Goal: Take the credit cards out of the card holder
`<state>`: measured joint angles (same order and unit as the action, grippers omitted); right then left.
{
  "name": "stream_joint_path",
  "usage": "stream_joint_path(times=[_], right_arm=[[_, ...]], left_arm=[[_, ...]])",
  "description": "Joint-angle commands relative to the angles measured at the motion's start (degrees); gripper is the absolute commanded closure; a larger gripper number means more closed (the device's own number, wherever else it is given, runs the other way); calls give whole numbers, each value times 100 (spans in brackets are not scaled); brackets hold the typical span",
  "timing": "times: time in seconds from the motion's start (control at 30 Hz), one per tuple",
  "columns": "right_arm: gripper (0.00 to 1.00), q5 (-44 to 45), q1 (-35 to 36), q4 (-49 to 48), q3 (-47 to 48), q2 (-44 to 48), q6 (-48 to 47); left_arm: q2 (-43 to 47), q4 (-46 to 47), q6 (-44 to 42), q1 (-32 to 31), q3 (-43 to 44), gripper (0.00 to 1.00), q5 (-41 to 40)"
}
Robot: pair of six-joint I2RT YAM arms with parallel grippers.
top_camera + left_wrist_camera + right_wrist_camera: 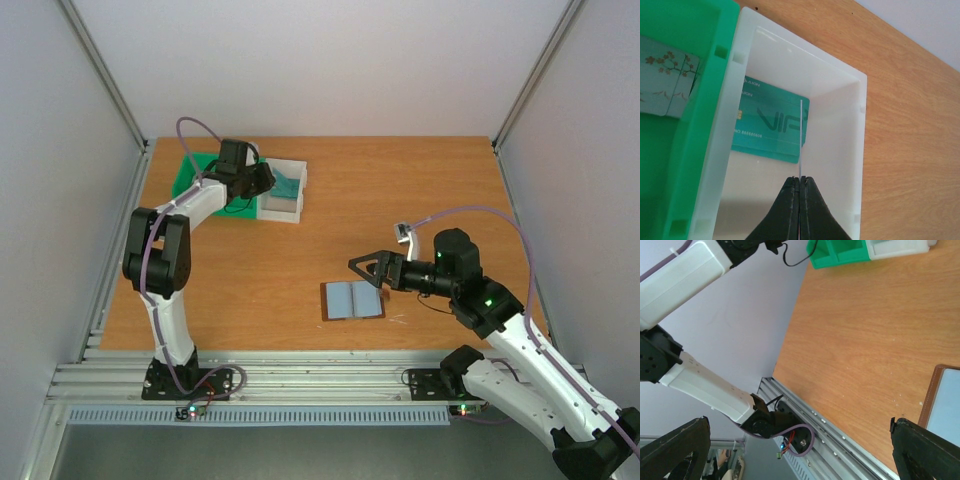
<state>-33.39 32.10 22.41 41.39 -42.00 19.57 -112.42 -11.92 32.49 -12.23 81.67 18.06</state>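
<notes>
A thin card (801,135) was seen edge-on and upright, pinched at its lower end by the left gripper (799,181), whose jaws were clamped tight on it right over the white bin (856,115). Below it, flat on the bin's floor, a teal card (767,127) marked "VIP" was laid, its right end crossed by the held card's edge. Whether the two were touching could not be told. Just alongside, in the green bin (700,150) pressed against the white one, two pale blossom-printed cards (665,80) were glimpsed, overlapping.

Out on the wooden table (420,190), the card holder (353,300) was spread open and flat, a brown border round blue-grey pockets. It was set near the table's front edge, well apart from the bins. The right gripper (365,268) was held near the holder's far edge, its fingers splayed wide and nothing gripped. In the right wrist view, only a brown-edged corner of the holder was caught, at the right side of the frame above one dark fingertip.
</notes>
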Motion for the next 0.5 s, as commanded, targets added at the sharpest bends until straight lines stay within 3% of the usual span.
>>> stream_joint_path(times=[0.0,0.47], right_arm=[[2,167,25,138,262,64,-206],[1,359,25,184,344,-140,-305]], left_arm=[[-359,93,-183,19,474,100,34],[-906,-49,-291,21,897,98,63]])
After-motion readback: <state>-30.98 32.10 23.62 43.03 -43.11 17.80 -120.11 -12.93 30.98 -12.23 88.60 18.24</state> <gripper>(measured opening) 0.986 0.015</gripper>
